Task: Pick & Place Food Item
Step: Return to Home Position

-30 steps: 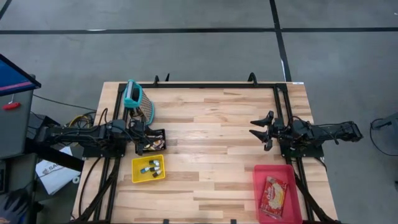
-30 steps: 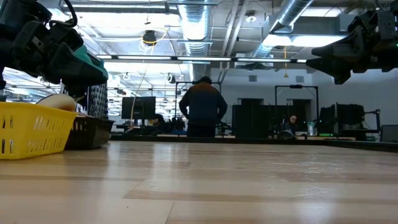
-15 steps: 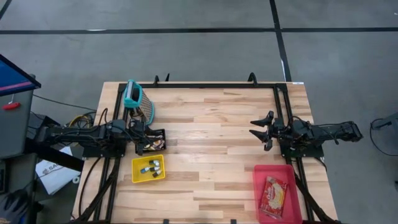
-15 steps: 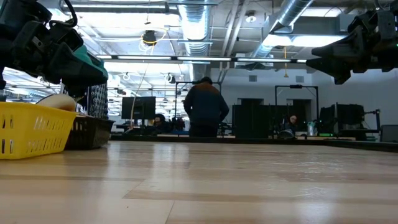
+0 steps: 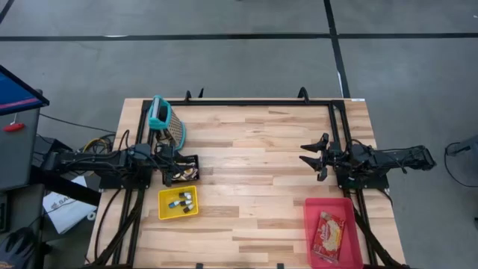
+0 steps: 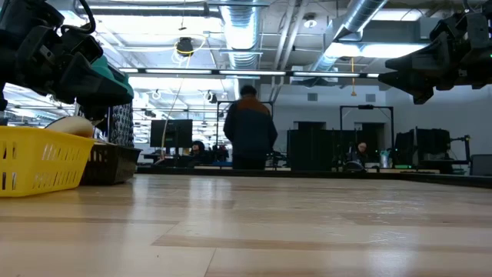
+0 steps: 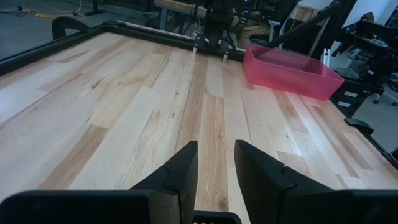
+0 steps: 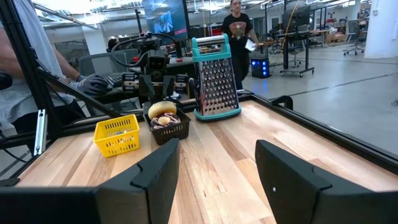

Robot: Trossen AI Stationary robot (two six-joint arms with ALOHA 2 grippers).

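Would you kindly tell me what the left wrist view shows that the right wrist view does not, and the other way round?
Only the left wrist view shows the red bin, farther off across the wooden table, past the left claw, whose fingers stand slightly apart. Only the right wrist view shows the yellow bin, the black basket and the grater, past the half-open right claw. Both show the same wooden table.

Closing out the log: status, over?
Left hand barely open, empty, beside black basket. Right hand open, empty, raised at right. Bottles lie in yellow bin. Nothing between hands.
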